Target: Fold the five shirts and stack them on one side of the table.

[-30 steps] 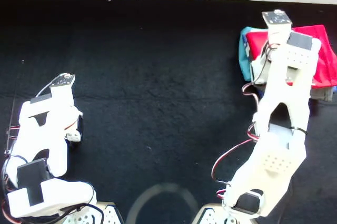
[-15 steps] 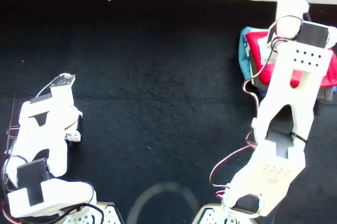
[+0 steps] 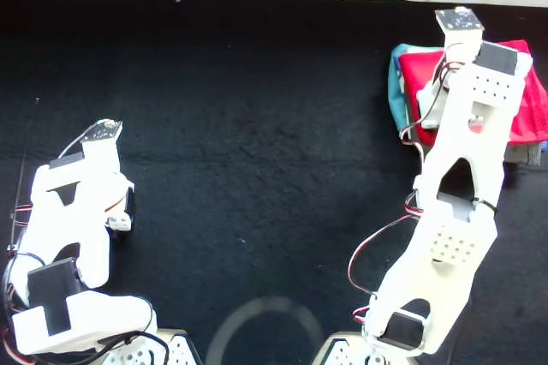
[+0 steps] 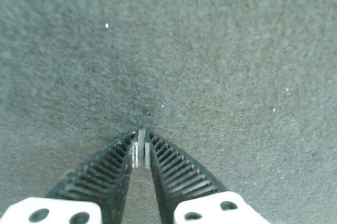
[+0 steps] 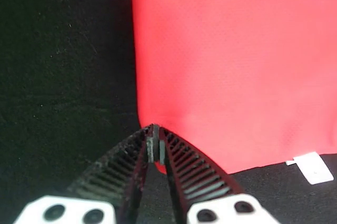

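Where right hand (image 5: 154,146) tips meet, red shirt (image 5: 226,61) edge lies.

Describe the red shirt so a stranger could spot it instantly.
Start at the black table and follow the right arm to its gripper. The red shirt lies folded there, topmost, bright against the teal shirt peeking out underneath.

I find the red shirt (image 3: 536,112) folded flat and lying topmost at the far right side of the table (image 3: 257,125). Its cloth is smooth and its edge straight, with a small white tag (image 5: 310,167) at its border. The teal shirt (image 3: 395,91) lies beneath, a strip protruding along the inward edge. A pale layer (image 3: 529,152) shows under the near corner; I cannot identify the garment.
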Controlling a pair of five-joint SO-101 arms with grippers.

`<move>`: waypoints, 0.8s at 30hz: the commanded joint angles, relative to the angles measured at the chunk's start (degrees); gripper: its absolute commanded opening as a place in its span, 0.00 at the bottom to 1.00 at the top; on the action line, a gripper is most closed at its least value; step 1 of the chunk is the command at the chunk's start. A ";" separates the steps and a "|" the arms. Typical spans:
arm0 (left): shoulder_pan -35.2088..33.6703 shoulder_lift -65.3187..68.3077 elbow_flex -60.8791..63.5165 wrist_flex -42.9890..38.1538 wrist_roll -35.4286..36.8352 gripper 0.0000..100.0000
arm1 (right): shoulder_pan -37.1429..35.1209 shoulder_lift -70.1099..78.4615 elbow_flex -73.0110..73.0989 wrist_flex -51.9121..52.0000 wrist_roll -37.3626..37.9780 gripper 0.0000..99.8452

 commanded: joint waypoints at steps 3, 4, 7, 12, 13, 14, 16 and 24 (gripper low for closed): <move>-1.10 -0.04 -0.48 -0.62 -0.18 0.01 | 0.57 -5.85 -10.33 2.51 0.18 0.01; -1.63 -0.48 -0.48 -0.53 -0.18 0.01 | 0.48 -7.52 -12.35 4.00 0.18 0.01; -4.09 -6.73 0.57 -0.26 -0.18 0.01 | 1.10 -14.37 -12.79 4.35 -3.52 0.01; -1.80 -30.73 5.58 8.18 -0.62 0.01 | 0.13 -29.93 3.82 4.26 -6.42 0.01; -0.57 -36.44 6.73 10.29 -0.62 0.01 | -0.57 -34.07 8.84 4.26 -6.51 0.01; 0.40 -41.80 7.87 11.60 -0.62 0.01 | -1.54 -38.02 13.49 4.18 -6.51 0.01; 2.07 -52.00 10.24 12.75 -0.62 0.01 | -3.56 -46.46 22.90 4.09 -6.59 0.01; 6.37 -77.58 22.11 21.10 -0.53 0.01 | -5.49 -77.05 62.20 1.10 -6.59 0.01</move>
